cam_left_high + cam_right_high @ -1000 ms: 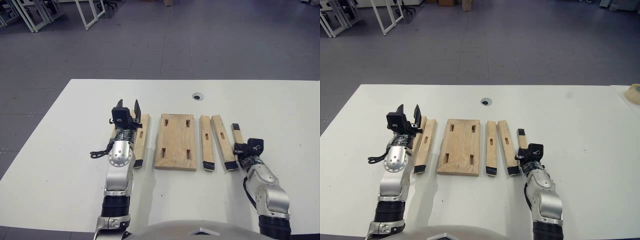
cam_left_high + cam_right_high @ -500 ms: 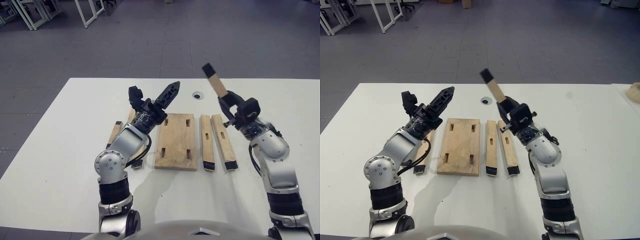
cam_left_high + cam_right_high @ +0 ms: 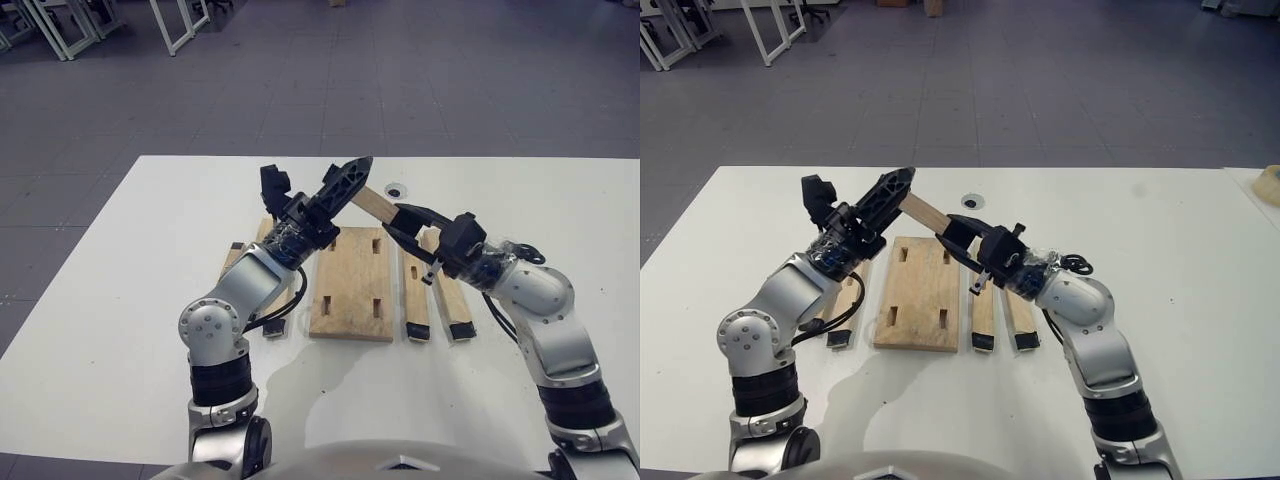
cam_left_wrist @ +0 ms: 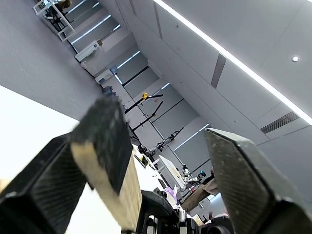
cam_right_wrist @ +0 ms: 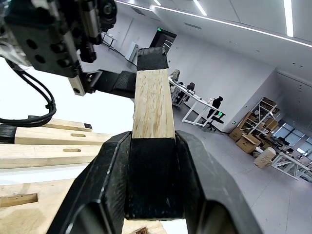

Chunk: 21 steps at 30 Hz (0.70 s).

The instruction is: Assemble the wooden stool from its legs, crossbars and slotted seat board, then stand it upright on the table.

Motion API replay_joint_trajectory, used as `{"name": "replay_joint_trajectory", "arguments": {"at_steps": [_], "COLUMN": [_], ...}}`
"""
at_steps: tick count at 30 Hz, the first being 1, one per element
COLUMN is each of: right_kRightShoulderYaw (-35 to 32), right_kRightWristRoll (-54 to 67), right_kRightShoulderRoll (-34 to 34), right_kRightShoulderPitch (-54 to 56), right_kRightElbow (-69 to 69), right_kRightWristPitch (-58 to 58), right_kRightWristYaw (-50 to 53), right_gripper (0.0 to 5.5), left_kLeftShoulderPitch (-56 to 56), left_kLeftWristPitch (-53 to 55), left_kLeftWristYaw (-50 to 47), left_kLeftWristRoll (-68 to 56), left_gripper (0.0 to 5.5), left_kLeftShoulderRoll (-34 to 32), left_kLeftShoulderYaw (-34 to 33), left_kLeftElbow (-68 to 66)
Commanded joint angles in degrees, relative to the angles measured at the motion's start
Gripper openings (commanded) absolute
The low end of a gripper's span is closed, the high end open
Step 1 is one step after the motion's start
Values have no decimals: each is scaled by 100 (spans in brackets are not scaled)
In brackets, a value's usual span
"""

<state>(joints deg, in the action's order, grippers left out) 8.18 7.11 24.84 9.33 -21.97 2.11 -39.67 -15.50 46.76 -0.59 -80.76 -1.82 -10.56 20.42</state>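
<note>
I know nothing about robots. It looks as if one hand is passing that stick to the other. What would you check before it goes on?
1. Right gripper holds the crossbar firmly: ok, shut on its black end.
2. Left gripper is ready to receive: ok, open.
3. Crossbar's free end sits between the left fingers: ok, it lies against one finger, and the other is apart.
4. Seat board lies flat on the table, slots up: ok.
5. Legs lie beside the board, below the raised arms: ok.
6. Crossbar's end fits the slot it is meant for: cannot tell.
</note>
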Motion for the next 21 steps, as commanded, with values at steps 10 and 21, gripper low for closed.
{"name": "replay_joint_trajectory", "arguments": {"at_steps": [10,21], "right_kRightShoulderYaw": [-56,-64], "right_kRightWristRoll": [584,729], "right_kRightShoulderRoll": [69,138], "right_kRightShoulderPitch": [24,-11], "right_kRightElbow": [-222,-280], "right_kRightWristPitch": [394,519], "right_kRightWristYaw": [-190,-271], "right_gripper": [128,128], "left_kLeftShoulderPitch": [195,447], "left_kLeftWristPitch": [-190,-263], "left_kLeftWristYaw": [486,818], "left_kLeftWristRoll": [413,840], "left_gripper": [176,50], "left_kLeftShoulderRoll": [-404,-524], "left_kLeftShoulderYaw": [172,238], "left_kLeftElbow": [-137,-472]}}
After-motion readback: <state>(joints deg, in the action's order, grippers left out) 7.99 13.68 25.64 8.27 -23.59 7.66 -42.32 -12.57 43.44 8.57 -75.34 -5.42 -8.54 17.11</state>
